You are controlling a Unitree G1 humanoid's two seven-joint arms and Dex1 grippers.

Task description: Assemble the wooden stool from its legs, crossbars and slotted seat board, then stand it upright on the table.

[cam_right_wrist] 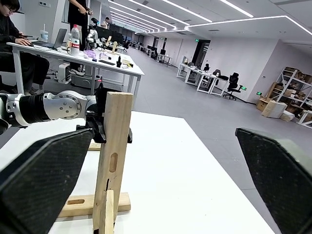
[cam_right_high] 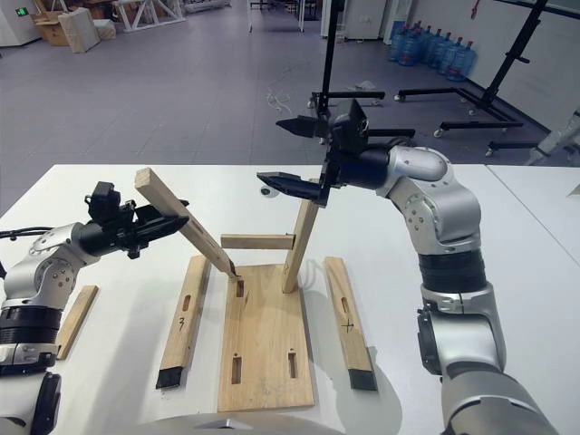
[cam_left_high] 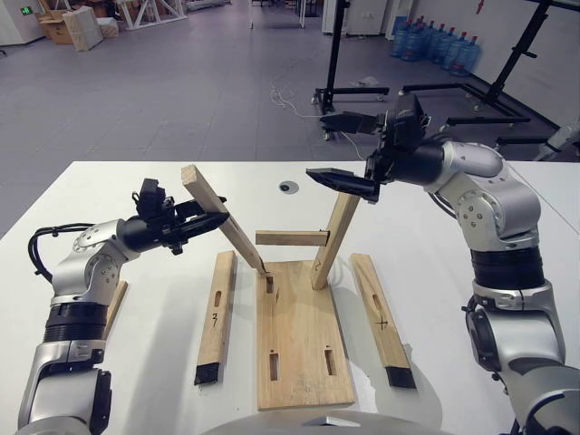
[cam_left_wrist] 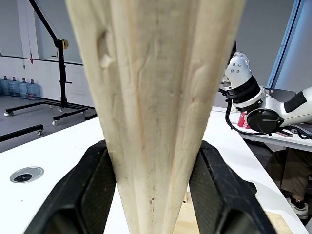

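1. Left gripper (cam_left_high: 204, 217) is clamped tight on the tilted leg (cam_left_high: 237, 237). In the left wrist view both pads (cam_left_wrist: 83, 195) squeeze the wood from either side.
2. That leg's foot is down at the far-left slot of the board (cam_left_high: 299, 362). Its long axis leans up and away toward the robot's left, well off vertical.
3. Now the relation that counts: the crossbar (cam_left_high: 290, 238) juts out level from the standing leg (cam_left_high: 331, 245). Its free end aims straight at the tilted leg and sits just beside it; whether they touch, I can't tell. My read is that the tilted leg must swing upright toward that crossbar end while its foot seats in the slot.
4. The left arm is the one on the job. Right gripper (cam_left_high: 314, 145) hangs with its fingers wide apart, holding nothing, the lower finger right over the standing leg's top. Whether it touches the leg is unclear.
5. On looks, it's pale, plain, square-edged wood. The right wrist view shows an oblong mortise in the tilted leg's face. The board's two near slots are empty.
6. The left spare leg (cam_left_high: 216, 317) and right spare leg (cam_left_high: 381, 317) lie flat on the table (cam_left_high: 136, 190) either side of the board. Their dark-capped ends point toward the robot, and neither is fitted yet.
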